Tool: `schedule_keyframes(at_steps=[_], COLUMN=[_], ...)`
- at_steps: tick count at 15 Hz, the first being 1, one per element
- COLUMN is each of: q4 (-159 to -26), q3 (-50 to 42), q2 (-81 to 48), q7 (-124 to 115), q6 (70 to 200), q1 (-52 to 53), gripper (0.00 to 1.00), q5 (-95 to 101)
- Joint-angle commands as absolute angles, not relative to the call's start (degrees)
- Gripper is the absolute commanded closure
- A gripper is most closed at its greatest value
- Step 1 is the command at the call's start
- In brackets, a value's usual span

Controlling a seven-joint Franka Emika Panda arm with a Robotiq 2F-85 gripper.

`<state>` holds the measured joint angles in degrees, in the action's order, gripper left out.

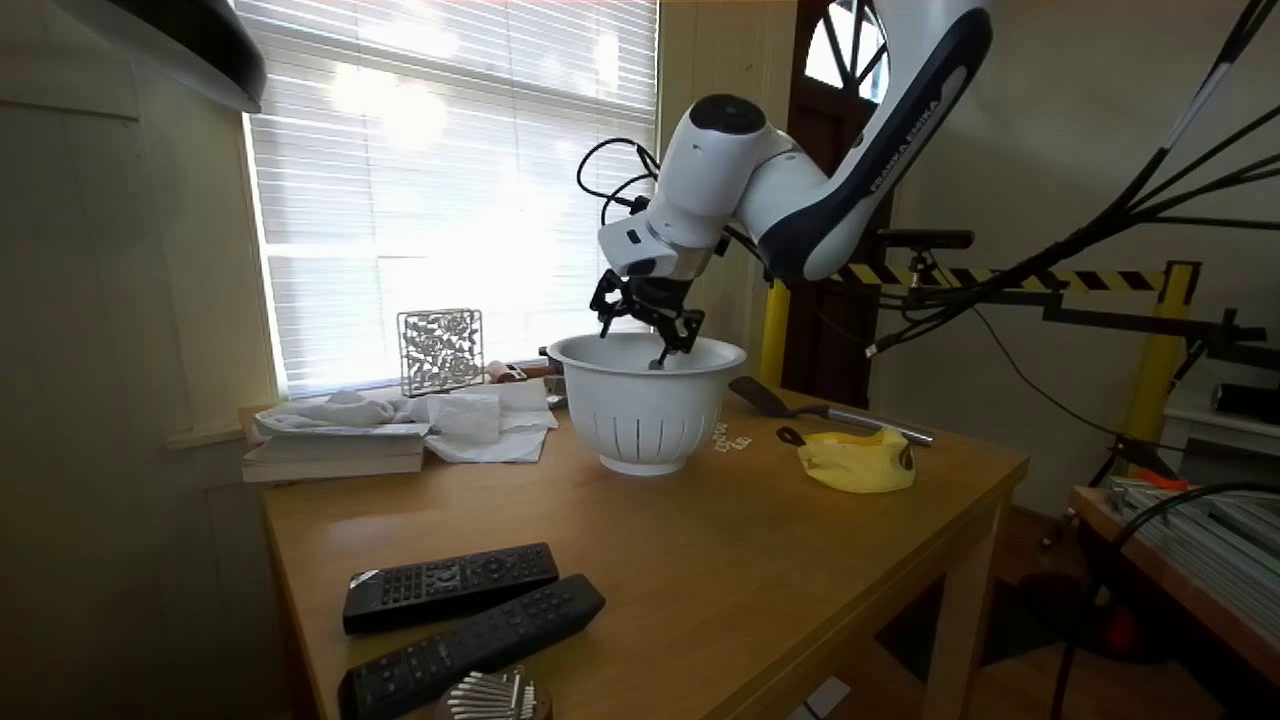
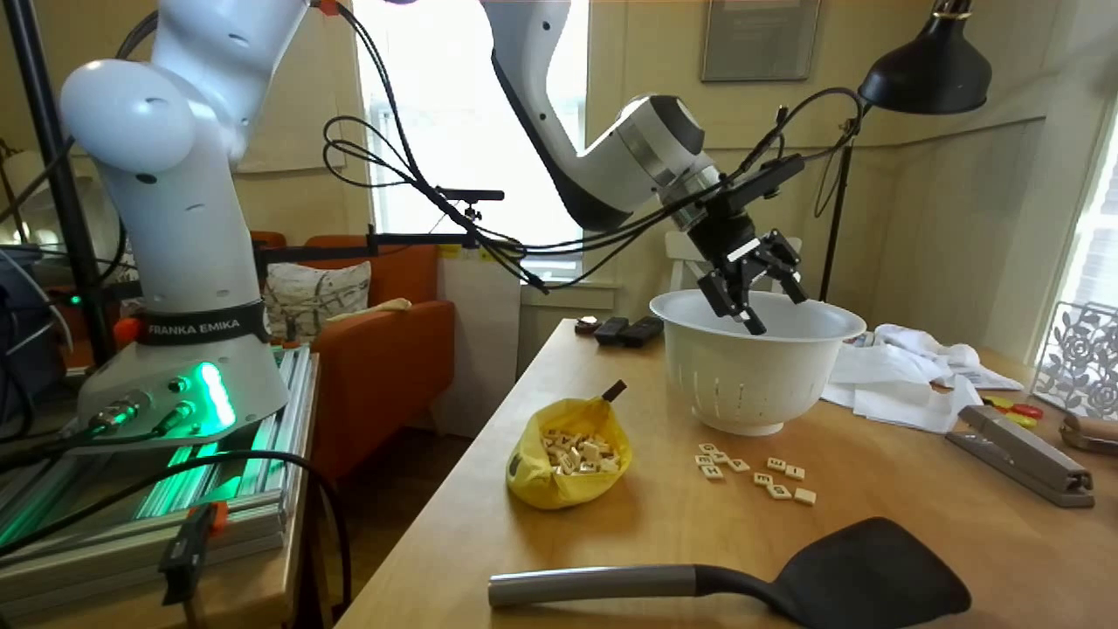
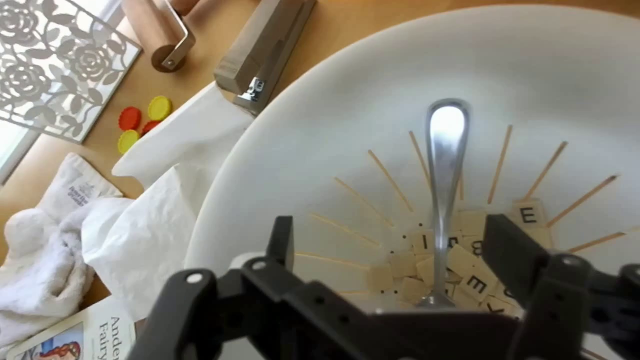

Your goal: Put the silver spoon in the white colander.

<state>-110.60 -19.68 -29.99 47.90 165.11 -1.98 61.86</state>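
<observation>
On the light wooden table (image 1: 720, 570) we see two long black plastic remote controls (image 1: 450, 588) just beside each other and, in an exterior view, a yellow cloth pouch (image 2: 541, 491) holding cream letter tiles (image 2: 581, 454), with similar loose tiles (image 2: 762, 479) near it and a black-bladed spatula (image 2: 838, 577) with a grey handle. In the wrist view we make out a brownish-grey stapler (image 3: 252, 42), small red and yellow scalloped discs (image 3: 130, 119), crumpled white paper (image 3: 142, 245) and a grey openwork rose-patterned panel (image 3: 90, 62). In an exterior view we also find a black dome-shaped lamp shade (image 2: 930, 70).
</observation>
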Motion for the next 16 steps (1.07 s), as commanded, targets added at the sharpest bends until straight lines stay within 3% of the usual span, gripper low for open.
schedule_keyframes(at_steps=[1,7,13,16], q4=[-117.9,-115.0,-104.3,-104.8], q3=[-11.1,1.2,-6.1,-7.6], q2=[-20.5,-11.2,-8.7,-8.0], q7=[59.6,73.1,70.8,71.3], q6=[157.6,137.2,114.4,114.5], q1=[-9.0,-18.9,-16.5,-15.8], gripper=[0.00,0.00,0.00,0.00], q5=[45.9,17.1,2.6,3.1])
